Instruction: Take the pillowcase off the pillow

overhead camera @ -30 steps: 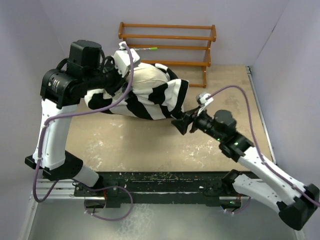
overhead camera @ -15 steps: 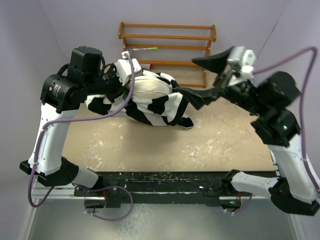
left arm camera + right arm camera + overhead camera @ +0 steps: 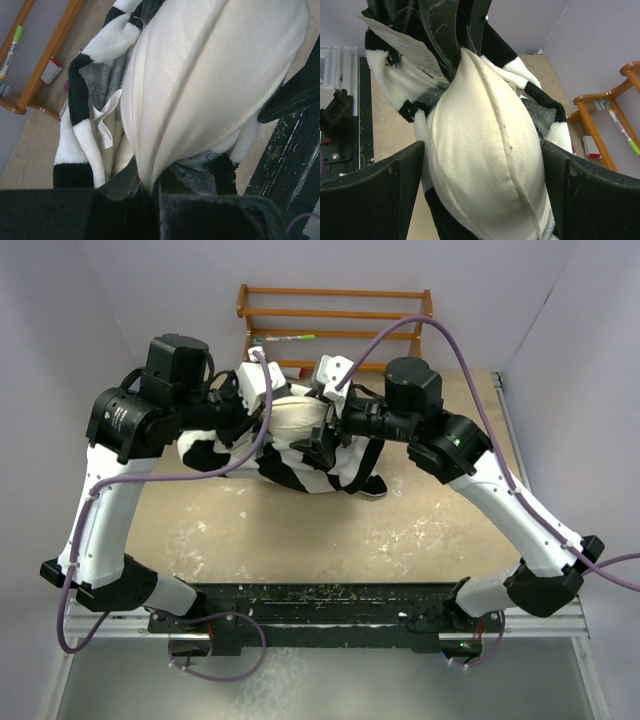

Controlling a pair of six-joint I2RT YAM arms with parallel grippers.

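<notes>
The cream pillow point(image 3: 293, 416) is held up off the table, half out of the black-and-white striped pillowcase point(image 3: 300, 465), which hangs bunched below and around it. My left gripper point(image 3: 250, 400) is shut on a corner of the pillow point(image 3: 200, 90), with the seam pinched between the fingers at the bottom of the left wrist view, beside the pillowcase point(image 3: 82, 145). My right gripper point(image 3: 318, 430) is open and straddles the pillow point(image 3: 485, 165), one finger point(image 3: 370, 195) on each side. The pillowcase point(image 3: 540, 97) is mostly on the near side of the pillow.
A wooden rack point(image 3: 335, 330) stands against the back wall with a green-tipped marker point(image 3: 295, 337) on a shelf. Purple walls close in left, back and right. A black rail point(image 3: 330, 605) runs along the near table edge.
My right arm rose from beside the pillowcase's right end, swung high, then came in with jaws open around the pillow. My left gripper kept its hold; the bundle shifted slightly.
</notes>
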